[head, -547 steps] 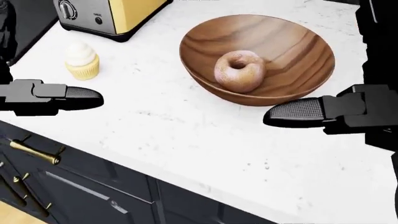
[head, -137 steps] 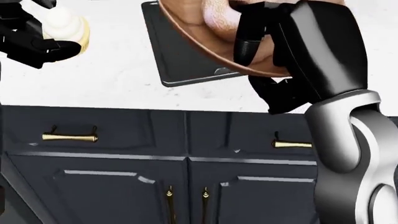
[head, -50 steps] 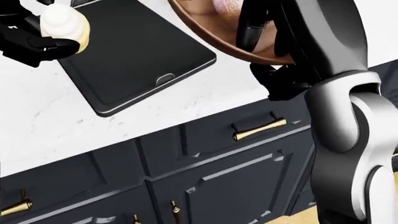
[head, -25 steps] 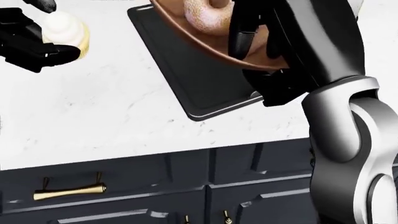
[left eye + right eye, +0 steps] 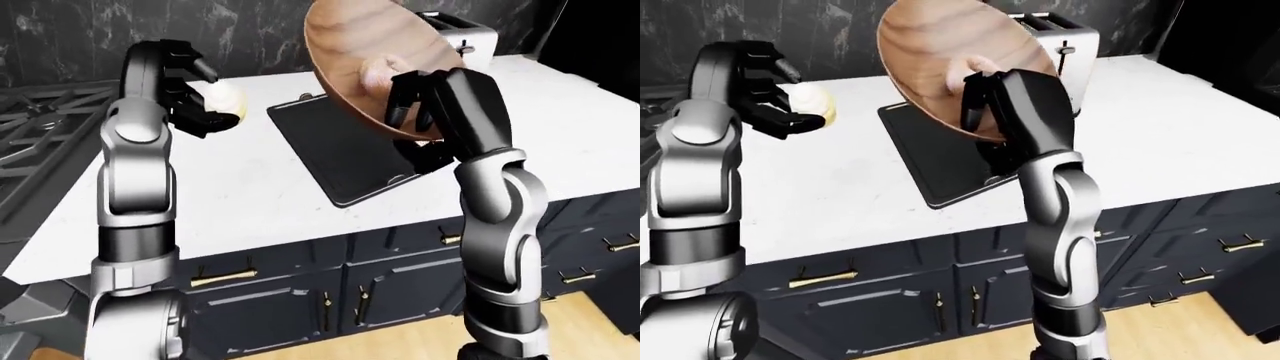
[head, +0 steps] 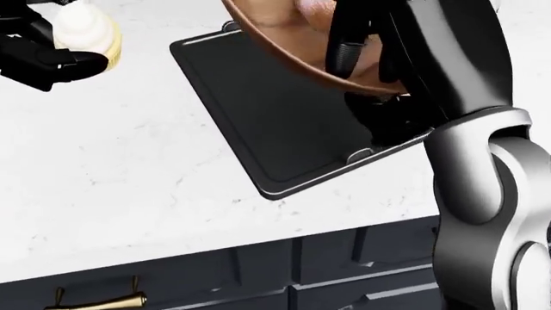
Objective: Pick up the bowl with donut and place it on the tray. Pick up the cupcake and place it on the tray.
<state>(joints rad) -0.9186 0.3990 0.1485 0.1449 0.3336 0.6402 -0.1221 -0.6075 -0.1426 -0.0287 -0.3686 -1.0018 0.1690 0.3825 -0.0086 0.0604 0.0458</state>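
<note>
Both items were lifted and carried at this moment; neither had been placed. The right hand [image 5: 420, 94] gripped the rim of the round brown wooden bowl [image 5: 365, 52], fingers hooked over the edge, with the pink glazed donut [image 5: 375, 73] lying inside just beside the fingers. The bowl was tilted steeply. The flat black rectangular tray [image 6: 276, 123] lay on the white marble counter [image 6: 112, 187] directly below that hand. The left hand [image 5: 190, 109] was closed around the yellow-cased white-frosted cupcake [image 5: 228, 99], held above bare counter, well apart from the tray. Judged next move: level the bowl, lower it onto the tray, release; then bring the cupcake across.
</note>
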